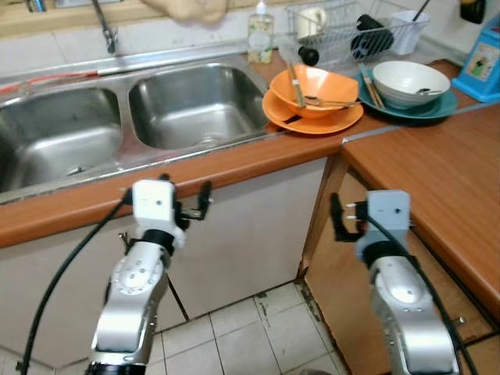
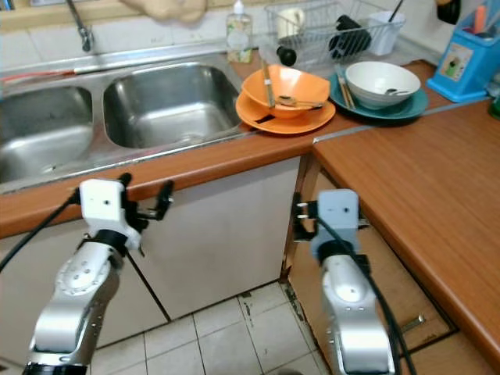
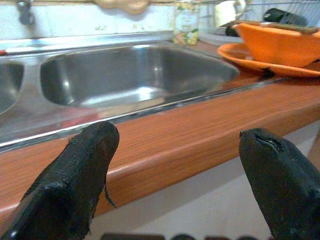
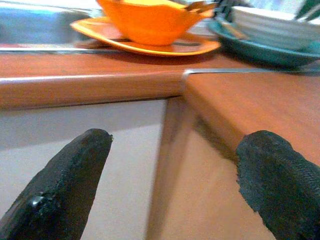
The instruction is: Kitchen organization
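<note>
Nearest the head camera, two silver arms reach forward below the worktop edge, neither holding anything. On the robot's left, the left end effector hangs just in front of the rounded wooden lip of the worktop, facing the sink's right basin; its wrist view shows the two black, coarse-textured fingers spread well apart with nothing between them. Behind that lip sits the double stainless sink, smooth and reflective, with a tap at its back wall.

Further right, a soap bottle stands by the sink's rear corner. Beside it an orange bowl rests on an orange plate, glossy and likely plastic, with chopsticks and a utensil lying inside. Next comes a white ribbed bowl on a teal plate, with more chopsticks leaning at its rim. Behind them stands a wire dish rack holding a cup and dark items. These stacked dishes look like the things to be sorted, probably parked beside the sink for washing or racking.

The right end effector hovers low at the inner corner where the two worktop runs meet, below the orange plate, its fingers likewise wide apart and empty. A blue box stands at the far right.
</note>
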Motion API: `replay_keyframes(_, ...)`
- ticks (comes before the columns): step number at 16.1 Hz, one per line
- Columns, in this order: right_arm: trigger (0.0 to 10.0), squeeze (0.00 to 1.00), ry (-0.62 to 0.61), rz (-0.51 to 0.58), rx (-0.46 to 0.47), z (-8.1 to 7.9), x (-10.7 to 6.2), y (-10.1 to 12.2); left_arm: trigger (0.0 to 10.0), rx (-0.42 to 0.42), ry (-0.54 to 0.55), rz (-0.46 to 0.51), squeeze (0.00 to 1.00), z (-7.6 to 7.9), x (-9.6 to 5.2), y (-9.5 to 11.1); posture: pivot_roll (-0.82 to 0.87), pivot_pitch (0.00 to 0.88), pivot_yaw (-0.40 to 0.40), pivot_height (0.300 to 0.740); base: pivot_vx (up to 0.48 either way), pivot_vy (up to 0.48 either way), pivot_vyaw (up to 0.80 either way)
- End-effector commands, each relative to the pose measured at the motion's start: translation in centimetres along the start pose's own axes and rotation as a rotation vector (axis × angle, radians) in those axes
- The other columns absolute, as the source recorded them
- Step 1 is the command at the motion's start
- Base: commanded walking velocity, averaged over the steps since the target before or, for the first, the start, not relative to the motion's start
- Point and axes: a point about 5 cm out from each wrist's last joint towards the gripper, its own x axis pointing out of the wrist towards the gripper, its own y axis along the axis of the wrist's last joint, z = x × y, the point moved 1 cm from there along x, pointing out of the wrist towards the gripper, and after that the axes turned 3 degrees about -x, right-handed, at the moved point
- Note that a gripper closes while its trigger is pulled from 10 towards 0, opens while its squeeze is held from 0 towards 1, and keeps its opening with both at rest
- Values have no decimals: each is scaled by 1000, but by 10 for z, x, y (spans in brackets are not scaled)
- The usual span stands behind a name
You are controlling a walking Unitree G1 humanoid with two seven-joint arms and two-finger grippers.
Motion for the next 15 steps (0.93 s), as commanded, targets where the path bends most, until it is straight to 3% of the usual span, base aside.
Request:
replay_keyframes(1, 10000, 1000, 26, 34, 14, -3, 0, 8, 10000, 0, -3, 11, 0, 0, 0, 4, -141, 0, 37, 740, 0, 0, 0)
replay_keyframes(3, 10000, 1000, 42, 62, 24, -5, -1, 14, 10000, -7, -38, 35, 0, 3, -2, 8, -139, 0, 35, 740, 135, 0, 0)
replay_keyframes(5, 10000, 1000, 30, 91, 29, -3, -2, 18, 10000, -82, -36, 52, 0, 6, -1, 12, -139, 0, 35, 740, 351, 0, 0)
replay_keyframes(11, 10000, 1000, 39, 159, -12, 7, -6, 36, 10000, -19, -104, 62, 0, 10, 1, 19, -142, 0, 40, 740, 422, 0, 0)
replay_keyframes(15, 10000, 1000, 78, 172, -20, 4, -8, 39, 10000, 5, -143, 66, 0, 15, 2, 22, -142, 0, 40, 740, 415, 0, 0)
